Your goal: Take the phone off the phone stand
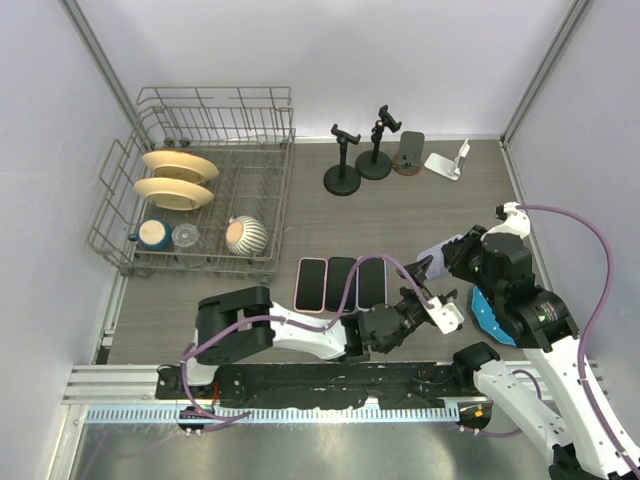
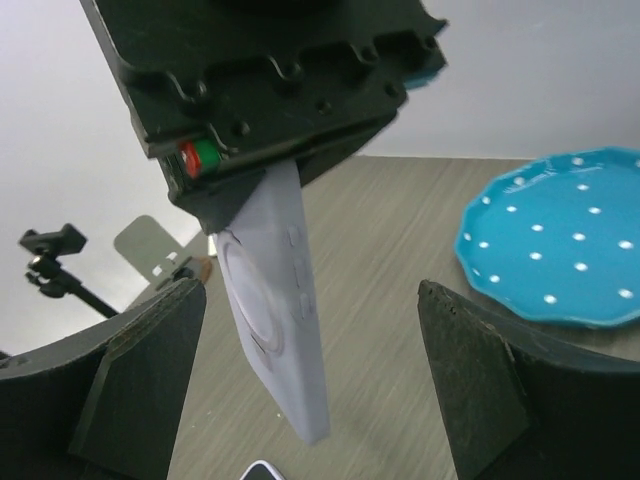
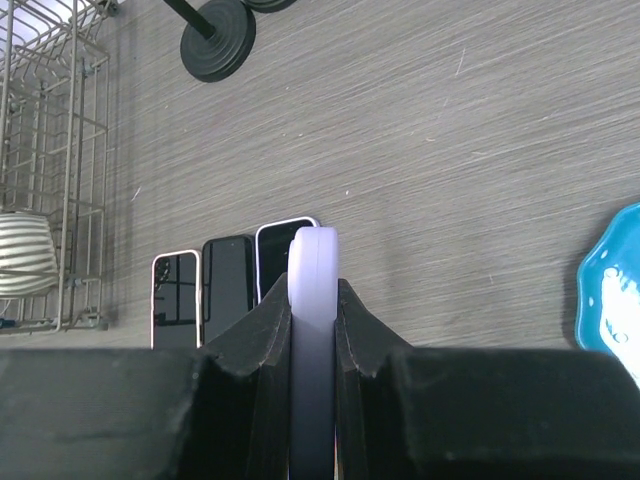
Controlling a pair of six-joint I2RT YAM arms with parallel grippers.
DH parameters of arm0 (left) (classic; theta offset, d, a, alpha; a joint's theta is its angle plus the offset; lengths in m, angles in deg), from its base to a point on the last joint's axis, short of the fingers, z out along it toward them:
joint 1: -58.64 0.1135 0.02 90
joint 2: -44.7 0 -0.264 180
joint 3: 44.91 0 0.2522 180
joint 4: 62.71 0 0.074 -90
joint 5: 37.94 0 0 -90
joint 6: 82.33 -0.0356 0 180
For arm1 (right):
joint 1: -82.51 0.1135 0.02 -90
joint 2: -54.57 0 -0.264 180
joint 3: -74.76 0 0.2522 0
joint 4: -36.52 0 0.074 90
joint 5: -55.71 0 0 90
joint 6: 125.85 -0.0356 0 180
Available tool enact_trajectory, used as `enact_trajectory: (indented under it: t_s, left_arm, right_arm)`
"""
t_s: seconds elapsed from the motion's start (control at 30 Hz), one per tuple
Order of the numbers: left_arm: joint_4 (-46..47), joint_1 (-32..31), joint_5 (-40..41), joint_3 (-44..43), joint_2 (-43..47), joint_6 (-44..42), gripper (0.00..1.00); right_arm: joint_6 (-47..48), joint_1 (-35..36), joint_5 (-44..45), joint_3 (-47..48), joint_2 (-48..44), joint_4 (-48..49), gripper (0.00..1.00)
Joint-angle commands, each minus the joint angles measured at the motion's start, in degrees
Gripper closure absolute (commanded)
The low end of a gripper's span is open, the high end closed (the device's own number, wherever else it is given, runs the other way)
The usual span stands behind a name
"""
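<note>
From above, the right pincer (image 1: 448,250) is clamped on a pale lavender slab phone (image 1: 436,247), held near the right edge of the grey wood-grain tabletop (image 1: 420,210). It is well apart from the stands along the far edge: a black pole stand on a round base (image 1: 342,165), a second black pole stand (image 1: 376,150), a grey plate stand on a brown foot (image 1: 408,152) and a white folding stand (image 1: 447,160). The left pincer (image 1: 420,285) reaches in just beside the phone. A row of three flat phones (image 1: 341,283) lies towards the near edge, a blue white-dotted plate (image 1: 490,315) sits by the right edge, and a wire dish rack (image 1: 200,190) fills the far left corner.

From the left wrist, the pincer's dark fingers (image 2: 140,370) stand wide apart, gripping nothing. The lavender phone hangs tilted from the other pincer ahead of them, back outward with a ring on it; whether its lower corner touches the tabletop I cannot tell. The dotted plate lies to the right.

From the right wrist, the phone is seen edge-on, squeezed between both fingers; beyond it lie the three flat phones, with the rack at the left edge.
</note>
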Motion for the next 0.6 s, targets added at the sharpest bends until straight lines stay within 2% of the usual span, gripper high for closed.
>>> enact_trajectory:
  t_s: [0.0, 0.13, 0.3, 0.4, 0.43, 0.47, 0.5, 0.53, 0.57]
  left_arm:
    - [8.8, -0.5, 9.0, -4.7, -2.8, -4.1, 0.12]
    - [8.8, -0.8, 10.7, -6.5, -4.4, -4.1, 0.21]
    - [8.9, -1.2, 11.6, -6.5, -4.8, -3.4, 0.45]
    - [8.9, -1.6, 12.0, -6.0, -4.8, -3.4, 0.65]
    - [8.8, -1.9, 12.3, -5.8, -4.5, -3.4, 0.77]
    - [8.8, -1.9, 12.4, -5.7, -4.3, -3.4, 0.83]
    - [8.8, -2.1, 12.6, -5.2, -4.1, -3.3, 0.88]
    - [8.7, -2.3, 12.9, -5.1, -4.0, -3.1, 0.96]
    - [8.5, -2.3, 13.1, -4.9, -3.6, -2.9, 1.00]
  right_arm:
    - [-3.1, 0.2, -1.2, 0.0, -1.7, 6.2, 0.99]
    - [-3.7, 0.4, -1.1, -0.4, -2.9, 6.2, 0.99]
    - [-4.1, 0.3, -0.9, -0.6, -3.8, 6.1, 0.99]
    - [-4.3, 0.2, -0.5, -0.6, -4.2, 6.2, 0.99]
    - [-4.5, 0.0, -0.1, -0.8, -4.7, 6.4, 0.99]
    - [-4.5, 0.3, 0.1, -0.9, -5.1, 6.5, 0.99]
    - [-4.6, 0.2, 0.4, -1.0, -5.6, 7.1, 0.97]
    - [-4.5, 0.4, 0.4, -1.2, -6.3, 7.3, 0.90]
    - [-4.4, 0.3, 0.6, -1.3, -6.6, 7.5, 0.86]
